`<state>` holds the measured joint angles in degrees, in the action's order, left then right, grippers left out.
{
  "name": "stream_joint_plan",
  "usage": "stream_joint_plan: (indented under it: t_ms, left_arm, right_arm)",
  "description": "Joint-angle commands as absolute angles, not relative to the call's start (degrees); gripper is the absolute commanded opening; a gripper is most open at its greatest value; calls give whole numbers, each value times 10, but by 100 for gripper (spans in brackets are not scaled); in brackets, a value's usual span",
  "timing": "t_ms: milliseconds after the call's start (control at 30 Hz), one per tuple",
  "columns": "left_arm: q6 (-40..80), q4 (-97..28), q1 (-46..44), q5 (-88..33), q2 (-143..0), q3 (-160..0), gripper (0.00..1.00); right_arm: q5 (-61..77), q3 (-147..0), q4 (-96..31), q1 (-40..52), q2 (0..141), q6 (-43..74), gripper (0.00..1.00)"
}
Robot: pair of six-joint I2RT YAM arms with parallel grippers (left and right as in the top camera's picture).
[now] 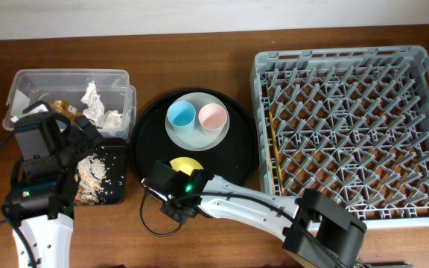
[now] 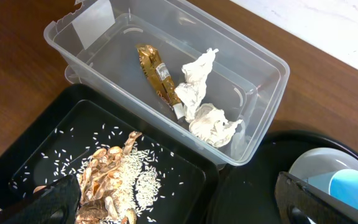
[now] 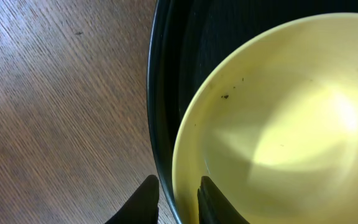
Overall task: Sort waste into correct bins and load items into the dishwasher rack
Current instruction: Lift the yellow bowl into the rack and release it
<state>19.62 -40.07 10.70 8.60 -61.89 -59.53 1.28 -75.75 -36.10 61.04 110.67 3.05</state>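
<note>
Yellow bowl (image 3: 278, 124) sits at the near edge of the round black tray (image 3: 160, 124), its rim between the close-set jaws of the right gripper (image 3: 178, 202) (pinching or not, I cannot tell). Left gripper (image 2: 188, 199) gapes wide, empty, over food scraps (image 2: 114, 174) in the shallow black tray (image 2: 17, 168).

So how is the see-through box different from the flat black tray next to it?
The clear tub is see-through and deep; the black tray is dark and shallow. The clear tub holds crumpled white paper and a gold wrapper; the black tray holds beige food scraps. Both are rectangular and sit on the wooden table.
</note>
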Motion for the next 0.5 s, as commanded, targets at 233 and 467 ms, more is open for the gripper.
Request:
stream_joint_plan:
  t_ms: [233,467]
  left_arm:
    - [203,-400,109,88,-618,-602,99]
    - [203,-400,109,88,-618,-602,99]
  right_arm:
    - [10,-786,-370,615,1086,34,4]
    - [126,-881,-440,577,915,35,4]
